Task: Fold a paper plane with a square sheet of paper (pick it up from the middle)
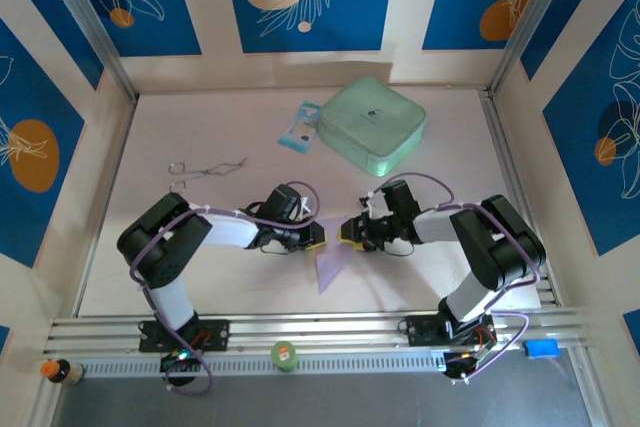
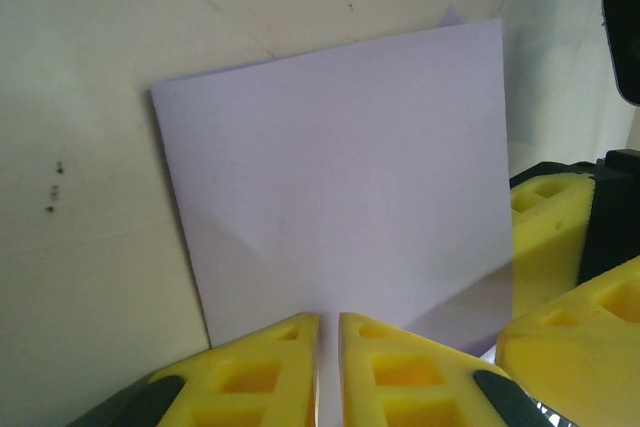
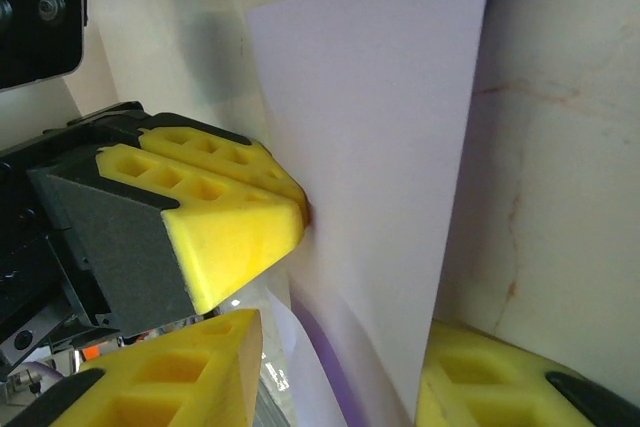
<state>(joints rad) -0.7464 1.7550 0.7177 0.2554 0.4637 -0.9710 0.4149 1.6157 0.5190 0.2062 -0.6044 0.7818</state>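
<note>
You find the square sheet of paper [image 1: 328, 265] at the lower centre of the top view, a pale lavender sheet between the two grippers, tapering toward the bottom edge of the frame. In the left wrist view it takes up the middle of the frame, flat-faced. A faint diagonal crease marks its lower left, and a small corner of a second layer peeks over its upper right edge. The left gripper [image 2: 328, 345] is closed down to a thin slit, and the sheet lies beyond the fingertips. The right gripper [image 3: 345, 359] stands partly open. The sheet runs down between its yellow fingers [image 3: 200, 377], and as far as you can judge neither one presses on it. In the right wrist view one of the left gripper's fingers touches the sheet's left face. Farther out, in the upper centre of the top view, a mint-green case [image 1: 372, 125] rests on the table [image 1: 200, 267], with a blue-white packet [image 1: 299, 127] just beside its left side.
</note>
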